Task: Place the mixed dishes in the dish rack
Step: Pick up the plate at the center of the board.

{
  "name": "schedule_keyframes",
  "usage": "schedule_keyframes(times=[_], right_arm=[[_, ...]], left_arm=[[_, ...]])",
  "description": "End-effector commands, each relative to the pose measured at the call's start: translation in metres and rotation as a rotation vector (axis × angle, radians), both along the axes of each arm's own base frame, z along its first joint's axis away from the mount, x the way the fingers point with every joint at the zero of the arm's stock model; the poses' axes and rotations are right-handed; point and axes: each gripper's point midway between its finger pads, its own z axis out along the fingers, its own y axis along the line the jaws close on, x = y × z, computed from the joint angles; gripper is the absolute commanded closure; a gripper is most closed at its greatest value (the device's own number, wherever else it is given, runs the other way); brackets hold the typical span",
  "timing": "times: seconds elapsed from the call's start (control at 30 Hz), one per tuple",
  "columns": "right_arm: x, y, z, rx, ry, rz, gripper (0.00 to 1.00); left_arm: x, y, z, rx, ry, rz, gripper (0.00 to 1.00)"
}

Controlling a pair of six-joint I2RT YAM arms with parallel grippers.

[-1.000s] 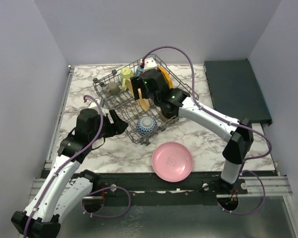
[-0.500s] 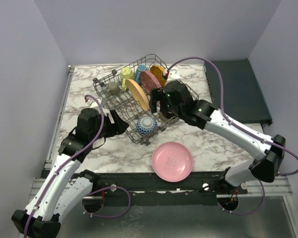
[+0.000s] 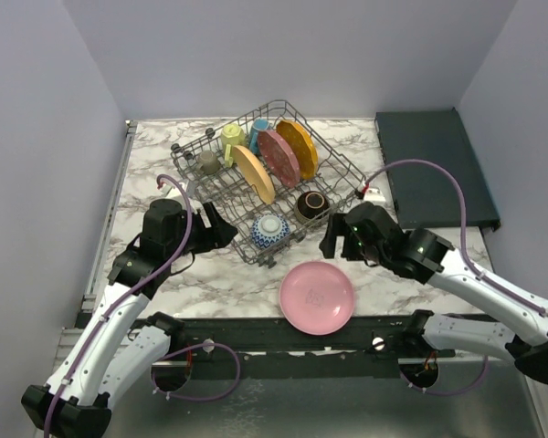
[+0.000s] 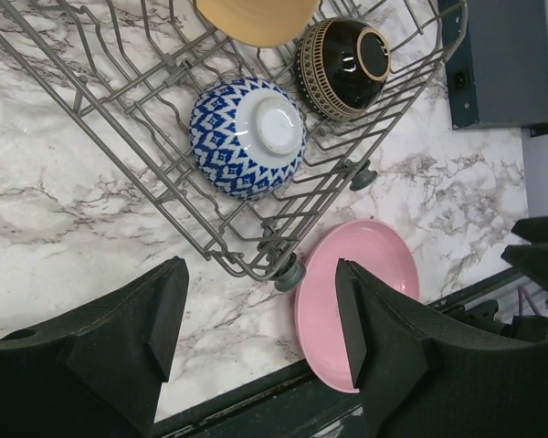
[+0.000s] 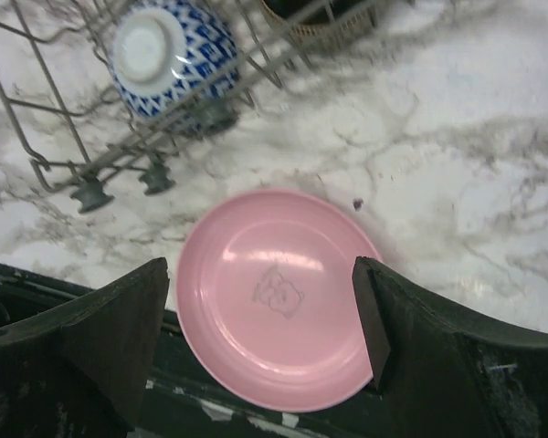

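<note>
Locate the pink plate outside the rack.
Top view: the pink plate lies flat at the table's near edge, just in front of the dish rack, nearest the blue-white bowl.

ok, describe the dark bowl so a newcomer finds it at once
Find the wire dish rack on the marble table. Along its near edge lie two bowls; the dark bowl sits right of the blue-white bowl. Only it is dark brown, with a tan patterned band.

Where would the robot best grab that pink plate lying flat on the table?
By the rim, from the near side. The pink plate lies flat, face up, so only its thin rim offers a hold, and the near part seems to overhang the marble tabletop, likely leaving room to reach underneath.
</note>
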Motion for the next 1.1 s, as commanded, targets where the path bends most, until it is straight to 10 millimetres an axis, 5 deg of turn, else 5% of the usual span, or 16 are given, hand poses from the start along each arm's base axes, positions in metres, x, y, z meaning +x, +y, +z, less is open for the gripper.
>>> schedule_keyframes(times=[0.0, 0.3, 0.67, 1.07], right_arm=[[-0.04, -0.029, -0.034, 0.03, 0.173, -0.094, 0.12], [-0.071, -0.059, -0.085, -0.001, 0.29, -0.177, 0.19], [-0.086, -0.051, -0.14, -0.024, 0.442, -0.207, 0.31], [-0.088, -0.057, -0.161, -0.072, 0.469, -0.244, 0.48]], left_arm=[[-0.002, -0.005, -0.004, -0.01, 0.009, -0.024, 0.28], [-0.001, -0.004, -0.004, -0.008, 0.006, -0.012, 0.28], [-0.004, -0.006, -0.002, -0.012, -0.003, -0.02, 0.28], [-0.005, -0.007, 0.0, -0.012, -0.008, -0.03, 0.28]])
